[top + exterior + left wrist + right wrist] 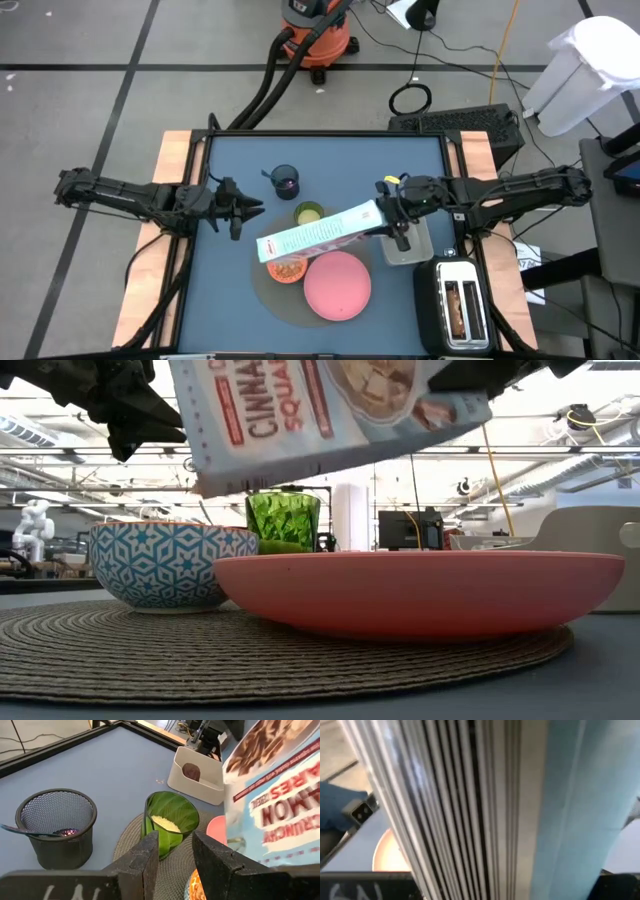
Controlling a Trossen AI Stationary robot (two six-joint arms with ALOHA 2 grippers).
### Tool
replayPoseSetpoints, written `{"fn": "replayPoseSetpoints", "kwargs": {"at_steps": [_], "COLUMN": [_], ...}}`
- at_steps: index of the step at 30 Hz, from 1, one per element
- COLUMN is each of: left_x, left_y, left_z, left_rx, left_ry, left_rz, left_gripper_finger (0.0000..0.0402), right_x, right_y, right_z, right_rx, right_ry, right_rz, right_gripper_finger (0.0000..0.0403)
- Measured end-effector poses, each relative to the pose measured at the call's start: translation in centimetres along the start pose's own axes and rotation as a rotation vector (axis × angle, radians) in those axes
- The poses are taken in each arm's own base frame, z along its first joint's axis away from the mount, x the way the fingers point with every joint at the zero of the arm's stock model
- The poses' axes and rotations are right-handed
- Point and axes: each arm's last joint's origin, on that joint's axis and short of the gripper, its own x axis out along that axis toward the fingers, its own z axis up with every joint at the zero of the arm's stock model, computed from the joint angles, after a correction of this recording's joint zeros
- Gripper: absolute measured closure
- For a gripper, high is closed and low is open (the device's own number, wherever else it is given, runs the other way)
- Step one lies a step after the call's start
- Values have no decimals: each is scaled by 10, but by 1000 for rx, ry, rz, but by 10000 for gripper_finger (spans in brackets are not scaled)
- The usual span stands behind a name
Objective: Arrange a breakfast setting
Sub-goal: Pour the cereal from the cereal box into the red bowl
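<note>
My right gripper (392, 222) is shut on the cereal box (320, 235), which is held up over the round grey mat (275, 300). The box's lower end is above the small bowl (286, 269), orange inside and blue-patterned outside (165, 565). The pink plate (338, 285) and the bowl rest on the mat. The green cup (309, 213) stands at the mat's far edge. The dark mug (285, 181) holds the purple spoon (20, 830). My left gripper (243, 210) is open and empty, left of the cup. The dark red fruit (191, 771) lies in the light grey tub. My right gripper holds the cereal box by its right end (375, 215), coming at it from the table's right. The box is lifted clear and slants down toward the left, its low end (200, 485) above the bowl. The box fills the right wrist view and hides the fingers.
The light grey tub (408, 248) stands under my right gripper. The black toaster (458, 305) stands at the near right corner with a toast slice (458, 310) in a slot. A raised rim (320, 135) runs along the table's far edge.
</note>
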Motion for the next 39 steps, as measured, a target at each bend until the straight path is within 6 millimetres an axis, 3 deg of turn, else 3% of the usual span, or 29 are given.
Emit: {"fn": "replayPoseSetpoints", "kwargs": {"at_steps": [22, 28, 34, 39], "left_x": [0, 0, 0, 0], "left_y": [0, 0, 0, 0], "left_z": [0, 0, 0, 0], "left_rx": [0, 1, -3, 1], "left_ry": [0, 0, 0, 0], "left_rz": [0, 0, 0, 0], "left_gripper_finger": [277, 277, 277, 277], "right_x": [3, 4, 4, 5], "right_y": [0, 1, 3, 3], "right_z": [1, -6, 3, -3], "right_rx": [-25, 4, -10, 1], "right_ry": [-18, 52, -30, 26], "right_rz": [3, 12, 34, 37], "right_gripper_finger": [243, 243, 243, 243]}}
